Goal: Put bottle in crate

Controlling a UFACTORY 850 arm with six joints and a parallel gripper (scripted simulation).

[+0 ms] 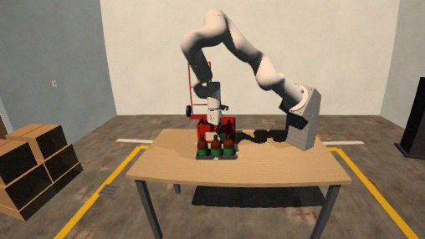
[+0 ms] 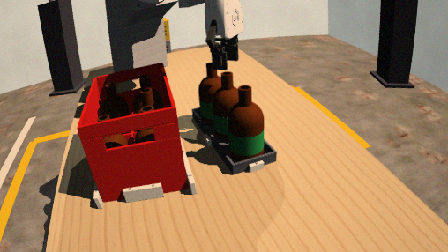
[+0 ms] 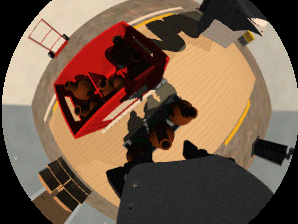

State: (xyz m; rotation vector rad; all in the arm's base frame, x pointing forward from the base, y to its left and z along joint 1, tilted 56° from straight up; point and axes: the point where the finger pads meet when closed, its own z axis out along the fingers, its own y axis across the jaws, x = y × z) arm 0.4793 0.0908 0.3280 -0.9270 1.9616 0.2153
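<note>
Three brown bottles with green bands stand upright in a row in the dark tray (image 1: 227,158) (image 2: 240,166): a left one (image 1: 202,147) (image 2: 246,121) (image 3: 140,152), a middle one (image 1: 216,147) (image 2: 224,103) (image 3: 162,136) and one nearest the robot base (image 1: 228,147) (image 2: 208,92) (image 3: 182,112). The red crate (image 1: 201,133) (image 2: 137,167) (image 3: 120,104) stands beside the tray and holds several brown bottles. Its inside is in deep shadow and the empty slot is hard to make out. My gripper (image 1: 217,131) (image 2: 226,64) (image 3: 167,148) is open and empty, above the tray's row of bottles; exactly over which is unclear.
Light blocks (image 2: 143,193) sit against the crate's base, and a small one (image 2: 257,166) is at the tray's end. The crate's raised walls (image 2: 130,128) stand close beside the tray row. The robot base (image 1: 305,119) stands at the table's right end.
</note>
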